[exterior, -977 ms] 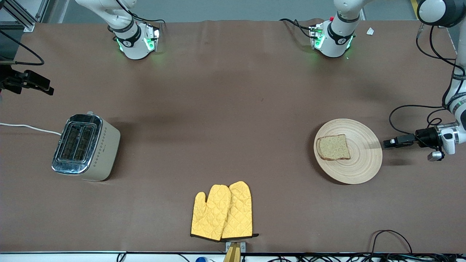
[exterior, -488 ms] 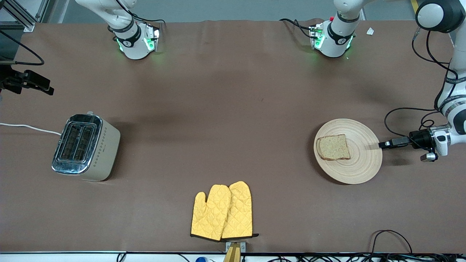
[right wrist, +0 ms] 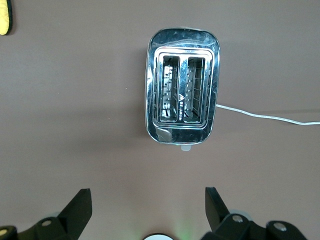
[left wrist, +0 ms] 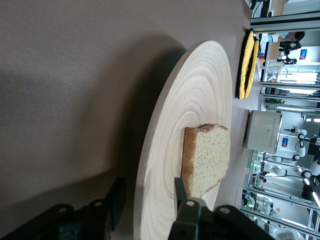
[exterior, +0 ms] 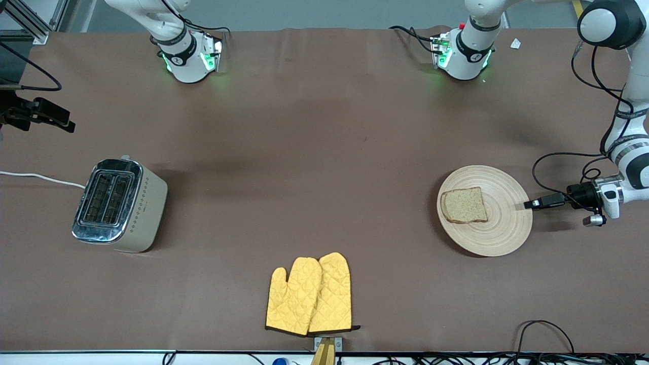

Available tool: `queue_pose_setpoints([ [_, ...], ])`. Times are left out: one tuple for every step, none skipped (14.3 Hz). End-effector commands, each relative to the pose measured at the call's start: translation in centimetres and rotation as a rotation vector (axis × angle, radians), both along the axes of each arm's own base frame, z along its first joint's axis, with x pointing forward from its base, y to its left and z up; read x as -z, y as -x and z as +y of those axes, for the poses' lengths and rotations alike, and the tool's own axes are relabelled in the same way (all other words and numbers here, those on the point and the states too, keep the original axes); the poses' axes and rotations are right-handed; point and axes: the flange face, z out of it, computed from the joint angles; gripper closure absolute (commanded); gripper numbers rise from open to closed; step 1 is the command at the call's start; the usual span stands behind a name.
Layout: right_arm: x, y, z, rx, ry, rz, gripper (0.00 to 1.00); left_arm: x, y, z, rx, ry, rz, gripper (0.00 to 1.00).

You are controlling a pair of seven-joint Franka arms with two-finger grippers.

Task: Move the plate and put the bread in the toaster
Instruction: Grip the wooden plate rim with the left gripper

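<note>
The light wooden plate (exterior: 502,228) lies toward the left arm's end of the table with the brown bread slice (exterior: 464,205) on it. My left gripper (exterior: 529,205) is low at the plate's rim, at the side toward the left arm's end. In the left wrist view the left gripper (left wrist: 149,186) is open, one finger above the plate (left wrist: 195,110) and one below its rim, with the bread (left wrist: 206,160) just ahead. The cream toaster (exterior: 121,205) stands toward the right arm's end. My right gripper (right wrist: 147,196) is open, high above the table beside the toaster (right wrist: 182,97), whose two slots are empty.
A pair of yellow oven mitts (exterior: 310,295) lies near the front edge at the middle. The toaster's white cord (exterior: 35,177) runs off the table's end. Cables (exterior: 542,329) lie at the front corner by the left arm's end.
My left gripper has moved in toward the plate, from a gap beside it to its rim. The right arm, plate, bread and toaster have not moved.
</note>
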Motion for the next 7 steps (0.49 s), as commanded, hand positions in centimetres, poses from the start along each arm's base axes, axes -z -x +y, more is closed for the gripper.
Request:
queue_pose_setpoints([
  [-0.28, 0.02, -0.21, -0.001, -0.002, 0.002, 0.0, 0.34, -0.55, -0.2, -0.013, 0.002, -0.009, 0.61],
  [-0.28, 0.02, -0.21, -0.001, -0.002, 0.002, 0.0, 0.29, -0.81, -0.26, -0.011, -0.002, -0.013, 0.63],
  [-0.28, 0.01, -0.13, -0.002, -0.002, 0.002, 0.0, 0.37, -0.88, -0.34, -0.009, 0.0, -0.013, 0.65],
  [-0.28, 0.02, -0.21, -0.001, -0.002, 0.002, 0.0, 0.38, -0.87, -0.34, -0.009, -0.001, -0.011, 0.68],
  [-0.28, 0.02, -0.21, -0.001, -0.002, 0.002, 0.0, 0.38, -0.95, -0.5, -0.006, -0.002, -0.012, 0.71],
  [-0.28, 0.01, -0.13, -0.002, -0.002, 0.002, 0.0, 0.76, -0.91, -0.76, -0.004, 0.002, -0.003, 0.73],
  [-0.28, 0.02, -0.21, -0.001, -0.002, 0.002, 0.0, 0.86, -0.88, -0.78, -0.004, 0.003, -0.002, 0.75],
])
